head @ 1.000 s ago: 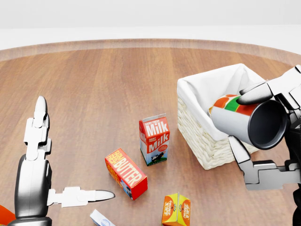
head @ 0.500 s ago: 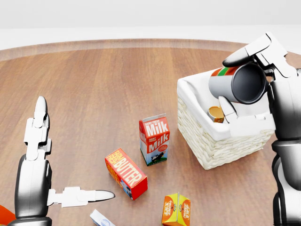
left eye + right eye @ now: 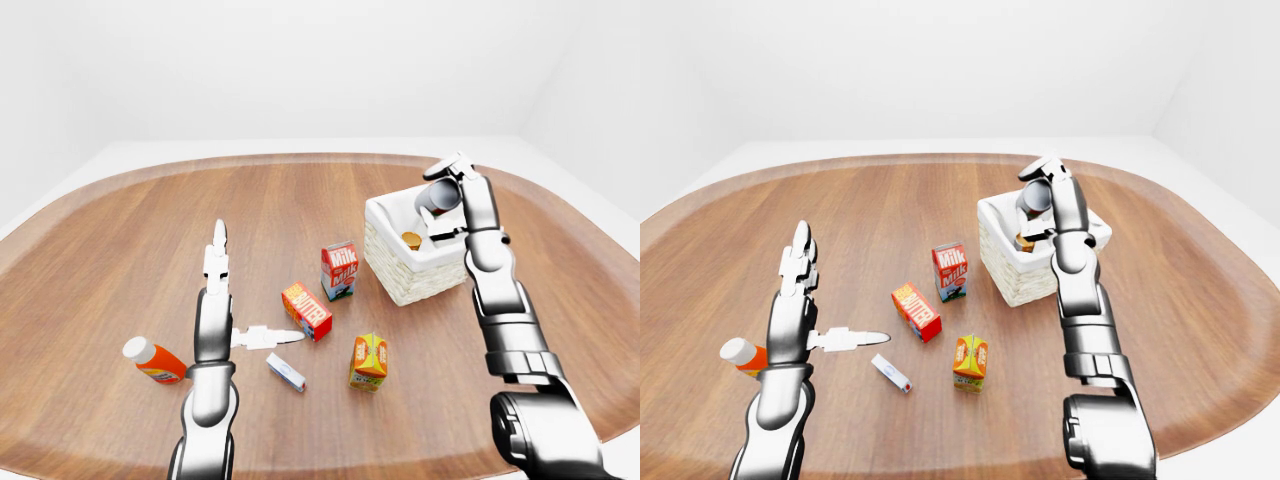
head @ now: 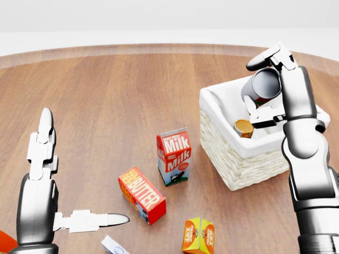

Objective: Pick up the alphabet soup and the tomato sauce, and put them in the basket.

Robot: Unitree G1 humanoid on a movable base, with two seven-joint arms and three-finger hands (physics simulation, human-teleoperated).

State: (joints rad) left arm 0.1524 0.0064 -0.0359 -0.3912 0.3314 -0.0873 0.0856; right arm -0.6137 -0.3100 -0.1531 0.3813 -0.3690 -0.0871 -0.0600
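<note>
My right hand is shut on a grey can with a red and green label, its dark end facing the camera. It hangs tilted above the white-lined wicker basket at the right of the head view. A second can with an orange-brown top lies inside the basket, just below the held one. I cannot tell from the labels which can is the soup and which the sauce. My left hand stands open at the lower left, fingers spread, holding nothing.
A milk carton stands left of the basket, with a butter box below it. An orange carton and a small white-blue box sit near the bottom edge. An orange bottle lies by my left arm.
My right hand has carried the can up and leftwards from the near side of the basket to above its inside. The can in the basket has come into sight. The left arm has not moved.
</note>
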